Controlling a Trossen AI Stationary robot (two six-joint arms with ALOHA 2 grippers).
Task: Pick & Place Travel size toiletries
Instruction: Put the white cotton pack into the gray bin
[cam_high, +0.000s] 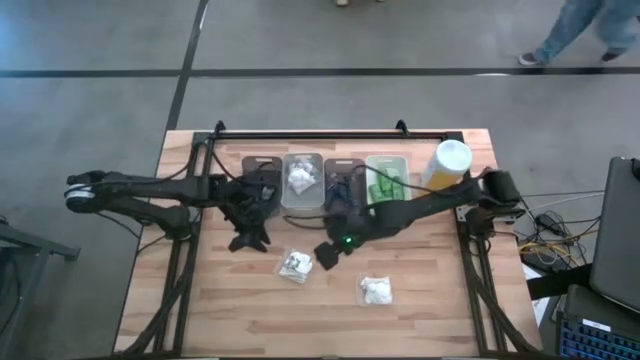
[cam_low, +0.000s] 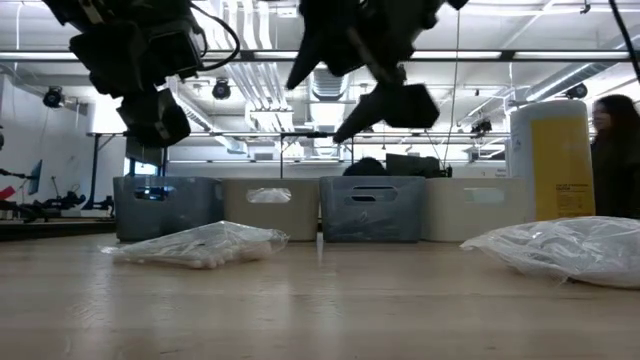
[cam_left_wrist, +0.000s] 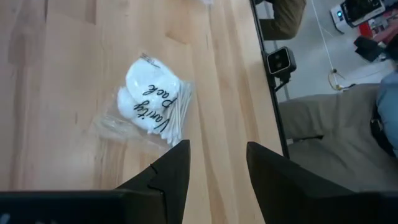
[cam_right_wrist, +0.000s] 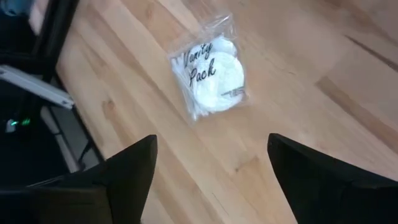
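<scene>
Two clear-wrapped packets of white cotton pads and swabs lie flat on the wooden surface (cam_high: 240, 300), in front of the row of bins (cam_high: 303, 181). One packet (cam_high: 295, 265) rests nearer the bins, below the white one; its wrapper reads "Vanity Pack". The other packet (cam_high: 376, 290) lies farther out and to the right. Inside the bins, another white packet (cam_high: 301, 178) sits in the second from left, and green bottles (cam_high: 384, 187) fill the rightmost.

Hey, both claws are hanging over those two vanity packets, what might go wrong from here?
Two risks. The left claw and right claw both hang near the left packet, so the arms might collide going for it. The clear wrap looks loose and slippery on the right packet, so a pinch may catch only film and slip.
</scene>
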